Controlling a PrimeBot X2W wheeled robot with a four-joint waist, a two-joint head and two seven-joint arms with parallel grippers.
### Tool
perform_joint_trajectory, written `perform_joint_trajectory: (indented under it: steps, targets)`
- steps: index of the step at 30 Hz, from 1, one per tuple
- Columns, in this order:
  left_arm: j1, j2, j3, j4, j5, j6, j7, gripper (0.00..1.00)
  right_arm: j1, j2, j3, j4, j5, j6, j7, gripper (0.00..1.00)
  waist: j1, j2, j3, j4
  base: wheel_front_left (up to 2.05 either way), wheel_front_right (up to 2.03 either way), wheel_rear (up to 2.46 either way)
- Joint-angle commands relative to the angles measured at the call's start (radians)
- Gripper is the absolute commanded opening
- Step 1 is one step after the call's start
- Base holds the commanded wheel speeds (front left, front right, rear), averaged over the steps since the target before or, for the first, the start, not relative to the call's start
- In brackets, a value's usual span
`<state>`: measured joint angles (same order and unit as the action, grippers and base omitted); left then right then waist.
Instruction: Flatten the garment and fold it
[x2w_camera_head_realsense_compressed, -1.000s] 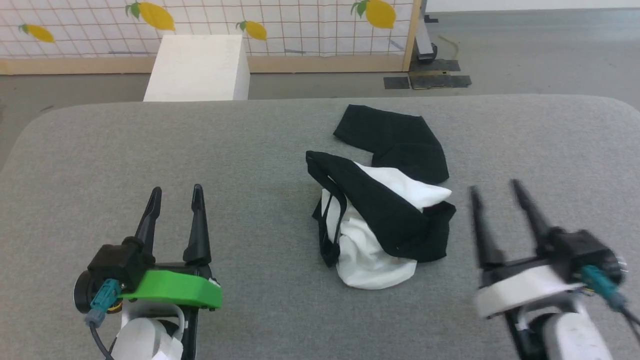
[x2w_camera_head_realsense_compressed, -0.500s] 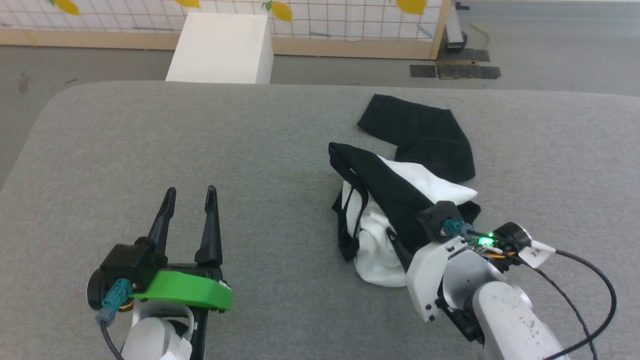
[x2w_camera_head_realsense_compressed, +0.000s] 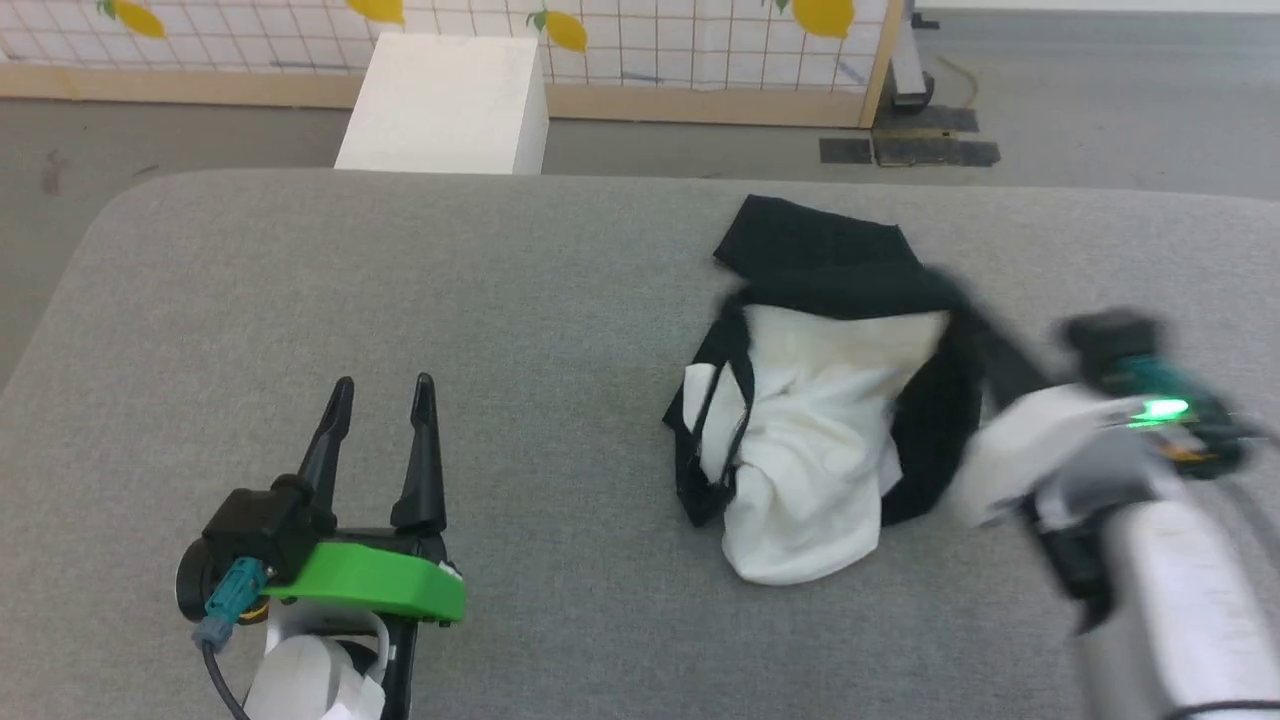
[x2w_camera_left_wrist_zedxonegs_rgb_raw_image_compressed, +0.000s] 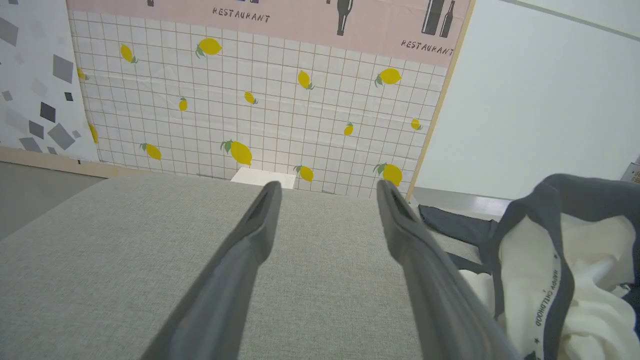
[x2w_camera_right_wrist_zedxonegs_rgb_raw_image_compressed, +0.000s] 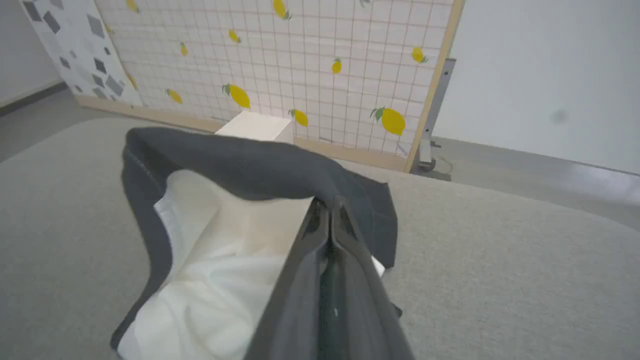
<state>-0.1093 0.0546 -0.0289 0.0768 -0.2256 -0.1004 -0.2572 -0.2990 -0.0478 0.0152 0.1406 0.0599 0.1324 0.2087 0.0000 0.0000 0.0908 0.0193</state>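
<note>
**While left gripper (x2w_camera_head_realsense_compressed: 384, 380) waits open, right gripper (x2w_camera_right_wrist_zedxonegs_rgb_raw_image_compressed: 327, 205) pinches black edge of shirt (x2w_camera_head_realsense_compressed: 810, 440)**

Where the right gripper's two dark fingers meet, pressed tight together, they clamp a black fold of the long-sleeved shirt. That edge is raised off the grey padded table (x2w_camera_head_realsense_compressed: 400, 270) and arches over the white body. In the head view the right arm is blurred, at the shirt's right side.

The shirt lies crumpled at the middle right of the table. Its white body is bunched toward the near side, one black sleeve is spread flat toward the far edge, and black trim loops down its left side. The left wrist view shows small printing along a dark band.

The left gripper sits at the near left, well apart from the shirt, its fingers spread wide over bare table and pointing at the far edge. Beyond the table stand a white box (x2w_camera_head_realsense_compressed: 445, 100) and a lemon-printed grid panel (x2w_camera_head_realsense_compressed: 650, 40).
</note>
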Motion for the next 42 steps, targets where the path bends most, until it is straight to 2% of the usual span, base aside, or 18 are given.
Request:
perform_joint_trajectory:
  steps: [1, 7, 11, 12, 13, 18, 21, 24, 26, 30, 34, 36, 39, 42]
  targets:
    - [-0.002, -0.004, -0.002, -0.001, 0.001, -0.006, -0.005, 1.00, 0.009, -0.002, -0.071, -0.033, 0.002, -0.002, -0.007, 0.00, 0.0000, 0.0000, -0.012, -0.011, 0.00, 0.00, 0.00]
    - [0.007, -0.004, -0.012, -0.008, 0.000, -0.007, -0.005, 1.00, 0.119, -0.002, -0.431, -0.121, -0.050, -0.002, 0.047, 0.00, 0.0000, 0.0000, -0.019, -0.024, 0.00, 0.00, 0.00]
    - [0.006, -0.004, -0.013, -0.012, 0.000, -0.007, -0.005, 1.00, 0.194, -0.002, -0.567, -0.102, -0.073, -0.002, 0.104, 0.00, 0.0000, 0.0000, -0.009, -0.036, 0.00, 0.00, 0.00]
    - [0.005, -0.004, -0.013, -0.012, -0.001, -0.008, -0.005, 1.00, 0.214, -0.002, -0.587, -0.090, -0.081, -0.002, 0.119, 0.32, 0.0000, 0.0000, -0.006, -0.040, 0.00, 0.00, 0.00]
    - [0.004, -0.004, -0.014, -0.012, 0.000, -0.008, -0.005, 1.00, 0.228, -0.002, -0.602, -0.076, -0.071, -0.002, 0.132, 1.00, 0.0000, 0.0000, -0.003, -0.044, 0.00, 0.00, 0.00]
    - [-0.001, -0.004, -0.018, -0.007, -0.003, -0.010, -0.005, 1.00, 0.255, -0.002, -0.622, -0.099, -0.011, -0.002, 0.077, 1.00, 0.0000, 0.0000, 0.007, -0.070, 0.00, 0.00, 0.00]
    - [-0.009, -0.004, -0.024, -0.006, -0.003, -0.010, -0.005, 1.00, 0.265, -0.002, -0.624, -0.164, 0.021, -0.002, 0.004, 1.00, 0.0000, 0.0000, 0.013, -0.086, 0.00, 0.00, 0.00]
    - [-0.019, -0.004, -0.025, -0.012, -0.004, -0.008, -0.005, 1.00, 0.276, -0.002, -0.564, -0.261, 0.019, -0.002, -0.051, 1.00, 0.0000, 0.0000, 0.024, -0.100, 0.00, 0.00, 0.00]
    - [-0.025, -0.004, -0.025, -0.018, -0.003, -0.005, -0.005, 1.00, 0.276, -0.002, -0.476, -0.317, 0.039, -0.002, -0.065, 1.00, 0.0000, 0.0000, 0.030, -0.106, 0.00, 0.00, 0.00]
    - [-0.046, -0.004, -0.030, -0.028, -0.006, -0.003, -0.005, 1.00, 0.257, -0.002, -0.185, -0.363, 0.053, -0.002, -0.019, 1.00, 0.0000, 0.0000, 0.053, -0.100, 0.00, 0.00, 0.00]
    - [-0.063, -0.004, -0.039, -0.034, -0.013, 0.000, -0.005, 1.00, 0.183, -0.002, 0.035, -0.275, 0.015, -0.002, 0.078, 1.00, 0.0000, 0.0000, 0.076, -0.071, 0.00, 0.00, 0.00]
    - [-0.070, -0.004, -0.047, -0.034, -0.017, 0.002, -0.005, 1.00, 0.138, -0.002, 0.099, -0.198, -0.007, -0.002, 0.139, 1.00, 0.0000, 0.0000, 0.088, -0.050, 0.00, 0.00, 0.00]
    - [-0.081, -0.004, -0.062, -0.034, -0.026, 0.006, -0.005, 1.00, 0.071, -0.002, 0.149, -0.086, -0.044, -0.002, 0.215, 1.00, 0.0000, 0.0000, 0.111, -0.015, 0.00, 0.00, 0.00]
    - [-0.090, -0.004, -0.075, -0.034, -0.035, 0.011, -0.005, 1.00, 0.015, -0.002, 0.146, 0.026, -0.081, -0.002, 0.296, 1.00, 0.0000, 0.0000, 0.135, 0.020, 0.00, 0.00, 0.00]
